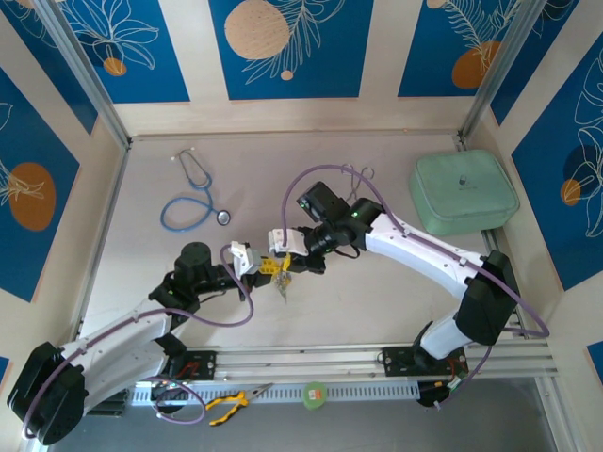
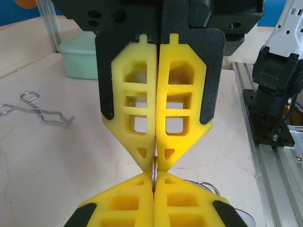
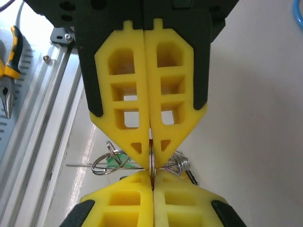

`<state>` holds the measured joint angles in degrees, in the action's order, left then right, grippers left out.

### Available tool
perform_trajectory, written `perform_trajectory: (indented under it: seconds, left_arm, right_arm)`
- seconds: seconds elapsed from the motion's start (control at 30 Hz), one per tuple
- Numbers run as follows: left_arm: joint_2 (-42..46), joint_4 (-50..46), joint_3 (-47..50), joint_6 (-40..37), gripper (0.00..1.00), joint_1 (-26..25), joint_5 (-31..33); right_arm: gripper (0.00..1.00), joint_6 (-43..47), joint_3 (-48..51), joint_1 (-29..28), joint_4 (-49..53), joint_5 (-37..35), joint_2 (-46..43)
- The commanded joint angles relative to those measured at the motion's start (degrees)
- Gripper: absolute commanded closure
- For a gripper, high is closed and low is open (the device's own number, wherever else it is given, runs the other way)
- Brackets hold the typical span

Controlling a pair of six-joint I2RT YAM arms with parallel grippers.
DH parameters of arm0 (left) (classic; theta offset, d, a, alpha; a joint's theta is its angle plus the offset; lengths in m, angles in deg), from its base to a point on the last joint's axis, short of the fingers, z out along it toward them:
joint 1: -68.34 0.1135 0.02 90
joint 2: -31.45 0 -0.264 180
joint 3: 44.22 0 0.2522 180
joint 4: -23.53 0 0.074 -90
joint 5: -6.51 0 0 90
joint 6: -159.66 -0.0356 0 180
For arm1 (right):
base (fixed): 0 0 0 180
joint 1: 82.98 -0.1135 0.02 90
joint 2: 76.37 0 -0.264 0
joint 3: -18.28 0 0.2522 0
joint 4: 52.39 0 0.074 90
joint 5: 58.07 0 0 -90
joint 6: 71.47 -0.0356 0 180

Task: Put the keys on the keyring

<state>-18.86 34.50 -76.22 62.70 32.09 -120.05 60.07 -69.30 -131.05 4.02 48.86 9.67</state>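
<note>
You had left pincer and right pincer both clamped tip-to-tip on the keyring; keys threaded or not, couldn't tell

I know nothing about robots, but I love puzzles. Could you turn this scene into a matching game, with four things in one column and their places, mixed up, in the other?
Things:
1. stethoscope
2. green case
3. pliers
4. thin metal ring

Places:
A. at the near edge, on the slotted strip
B. back right
C. pinched between yellow fingertips
D. back left

Pairs: 1-D, 2-B, 3-A, 4-C
</note>
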Motion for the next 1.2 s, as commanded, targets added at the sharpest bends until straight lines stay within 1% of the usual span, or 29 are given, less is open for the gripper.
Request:
perform_trajectory:
  seconds: [0.0,0.03,0.1,0.23,0.5,0.6,0.77,0.9,1.03,1.17]
  left_arm:
    - [0.6,3.5,-0.2,0.0,1.00,-0.2,-0.6]
    - [0.5,5.0,0.3,0.6,1.00,-0.2,-0.7]
    - [0.1,8.6,1.3,2.0,1.00,-0.1,-0.7]
    - [-0.9,12.6,2.4,3.7,1.00,-0.2,-1.4]
    - [-1.0,13.3,3.0,3.8,1.00,-0.2,-2.4]
    - [-0.8,13.3,3.0,3.8,1.00,-0.2,-2.4]
    - [-0.6,13.3,3.1,3.8,1.00,-0.1,-2.4]
    - [-0.4,13.3,3.2,3.7,1.00,-0.2,-2.4]
    - [-0.2,13.4,3.2,3.7,1.00,-0.2,-2.3]
    - [-0.2,13.9,3.2,3.8,1.00,-0.2,-2.2]
  right_arm:
    - [0.82,-4.4,3.4,2.7,-6.1,8.1,-4.3]
    - [0.79,-4.9,4.8,3.7,-7.2,9.7,-5.3]
    - [0.77,-5.0,7.3,4.8,-8.9,11.0,-6.6]
    - [0.76,-5.1,9.3,5.3,-9.0,10.9,-6.7]
    - [0.76,-5.1,8.6,5.1,-8.2,10.3,-5.6]
    - [0.78,-4.7,8.2,5.0,-7.4,10.3,-4.8]
    - [0.90,-4.2,7.5,4.9,-6.2,10.5,-3.6]
    - [0.96,-4.3,7.1,4.7,-5.9,12.0,-3.0]
    - [0.99,-4.4,6.7,4.4,-5.9,13.5,-2.0]
    - [0.99,-5.3,6.9,4.1,-7.5,13.6,-1.1]
